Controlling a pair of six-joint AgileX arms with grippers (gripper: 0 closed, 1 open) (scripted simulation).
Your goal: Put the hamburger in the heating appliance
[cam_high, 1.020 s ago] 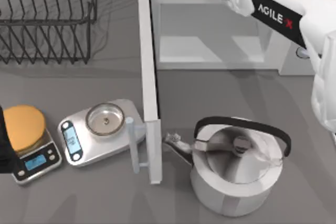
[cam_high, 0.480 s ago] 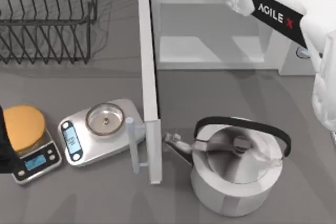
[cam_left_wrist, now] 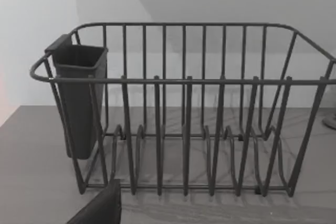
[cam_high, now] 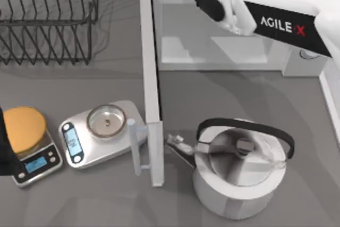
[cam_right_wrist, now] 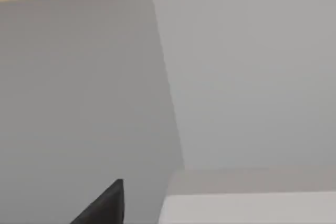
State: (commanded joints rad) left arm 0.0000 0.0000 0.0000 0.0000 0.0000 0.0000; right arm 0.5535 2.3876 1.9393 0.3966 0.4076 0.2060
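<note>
The left arm [cam_high: 4, 152] is sitting parked at the table's left edge, beside an orange-yellow dome [cam_high: 22, 128] resting on a small black scale [cam_high: 37, 164]. The right arm [cam_high: 276, 22] is reaching across the large white boxy microwave [cam_high: 212, 51], whose hinged door [cam_high: 151, 94] is standing open. Both grippers are empty, but I cannot tell where the hamburger is lying relative to them.
</note>
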